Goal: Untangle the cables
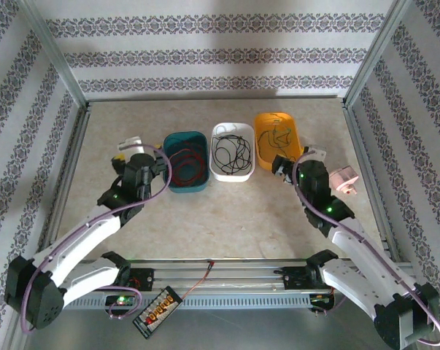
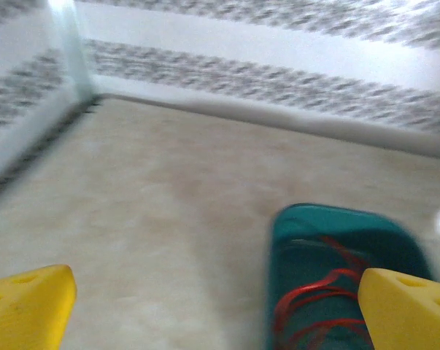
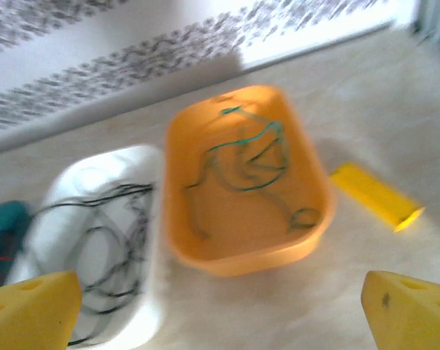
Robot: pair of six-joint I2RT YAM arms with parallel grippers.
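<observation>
Three trays stand in a row at mid-table. Red cables [image 1: 187,164] coil in the teal tray [image 1: 184,138]. Black cables [image 1: 230,151] lie in the white tray [image 1: 232,176], and green cables [image 1: 278,138] in the orange tray [image 1: 267,120]. My left gripper [image 1: 130,151] hovers just left of the teal tray, open and empty. In the left wrist view [image 2: 220,310] the tray rim [image 2: 329,215] and red cables [image 2: 314,295] sit beside the right finger. My right gripper [image 3: 220,313] is open and empty just near of the orange tray [image 3: 241,259], with green cables [image 3: 252,157] and black cables [image 3: 110,240] ahead.
A yellow flat piece [image 3: 376,193] lies on the table right of the orange tray. A pink-white object [image 1: 344,181] sits beside the right arm. A black circuit board [image 1: 157,311] with a red wire rests at the near rail. Metal frame posts and patterned walls bound the table.
</observation>
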